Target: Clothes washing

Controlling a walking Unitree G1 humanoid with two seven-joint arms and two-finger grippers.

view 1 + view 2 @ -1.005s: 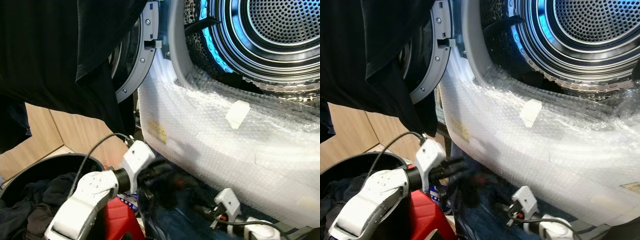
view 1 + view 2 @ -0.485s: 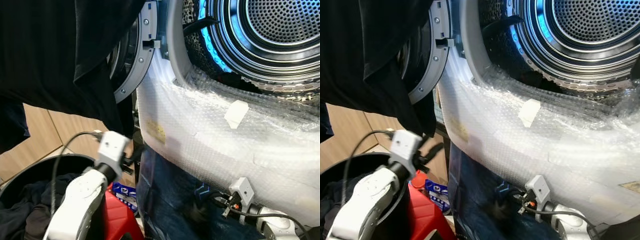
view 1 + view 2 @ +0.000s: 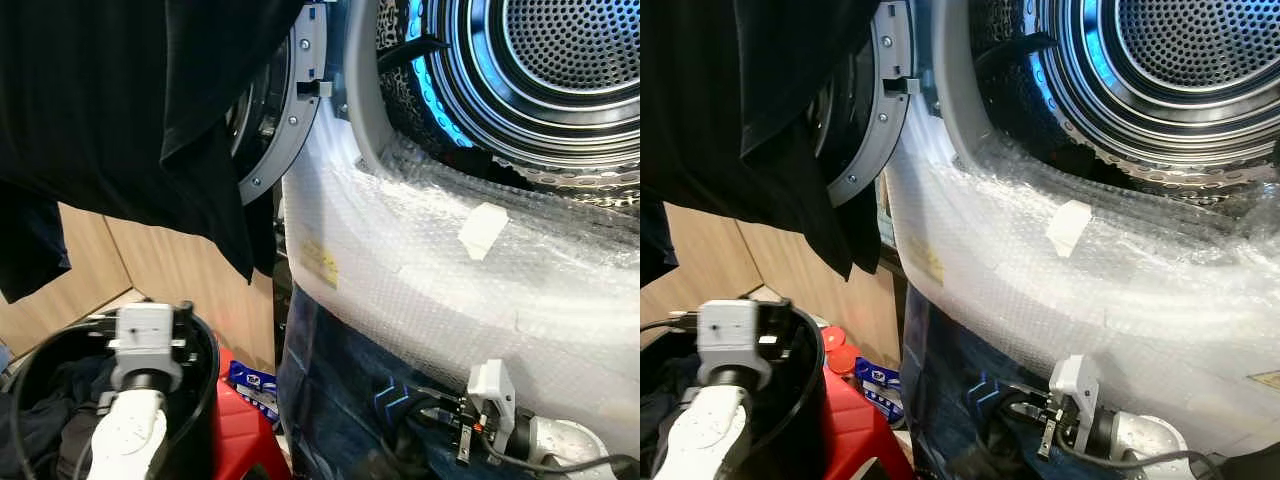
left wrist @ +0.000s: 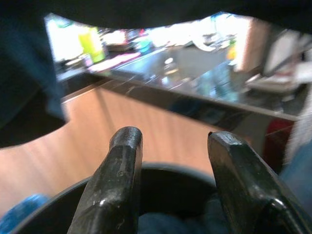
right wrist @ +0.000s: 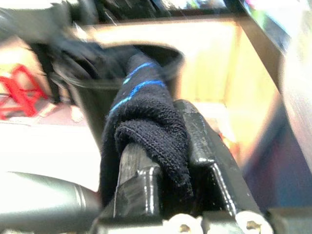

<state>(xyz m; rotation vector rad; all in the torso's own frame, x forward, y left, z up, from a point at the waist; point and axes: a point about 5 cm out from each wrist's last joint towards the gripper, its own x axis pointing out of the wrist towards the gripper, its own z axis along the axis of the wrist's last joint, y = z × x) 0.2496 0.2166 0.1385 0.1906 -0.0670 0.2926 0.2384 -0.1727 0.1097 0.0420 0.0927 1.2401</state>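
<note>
Gripping a dark knitted garment with blue stripes, the right gripper has its two black fingers closed around the bunched fabric, low down in front of the washing machine, whose front is wrapped in bubble wrap. Above it the drum stands open, lit blue. Off to the left, the left gripper hangs over a black laundry basket of dark clothes, fingers parted and holding nothing. Black cloth drapes over the machine's open door.
</note>
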